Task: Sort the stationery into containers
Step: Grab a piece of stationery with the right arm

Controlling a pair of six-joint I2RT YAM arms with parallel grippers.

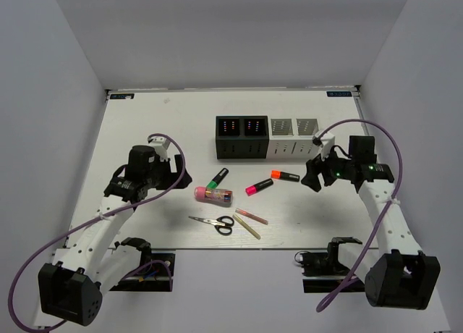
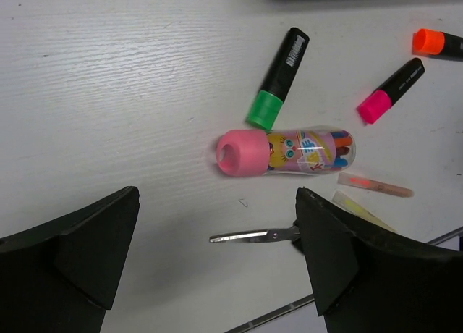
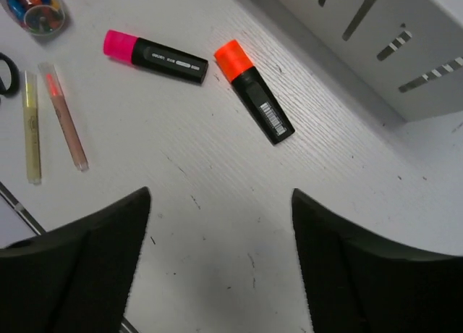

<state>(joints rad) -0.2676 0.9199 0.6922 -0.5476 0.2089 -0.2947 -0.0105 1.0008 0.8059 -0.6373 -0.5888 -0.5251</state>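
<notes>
**Both arms poised, nothing picked up yet**

All the stationery lies loose on the table (image 1: 159, 130), so the sorting looks to be at its first pick. Take the pink tube (image 1: 213, 195) as the marker. The green-capped marker (image 1: 217, 178) lies just behind the tube, its cap almost touching it. The pink-capped marker (image 1: 259, 187) and the orange-capped marker (image 1: 285, 176) lie off to the tube's right. The scissors (image 1: 215, 221) and two thin sticks (image 1: 251, 216) lie on its near side. The row of four bins (image 1: 242, 137) stands well behind it.

The left fingers (image 2: 79, 253) are spread wide with nothing between them, hovering to the left of the tube. The right fingers (image 3: 87, 268) are also apart and empty, far to the tube's right, nearest the orange-capped marker.

The next move probably calls for one arm to drop over an item, line its fingers across the body, close and carry it to a bin.

The left wrist view shows coloured pens inside the tube's clear body, which the top view shows less clearly. Only the top view takes in the whole row of bins
</notes>
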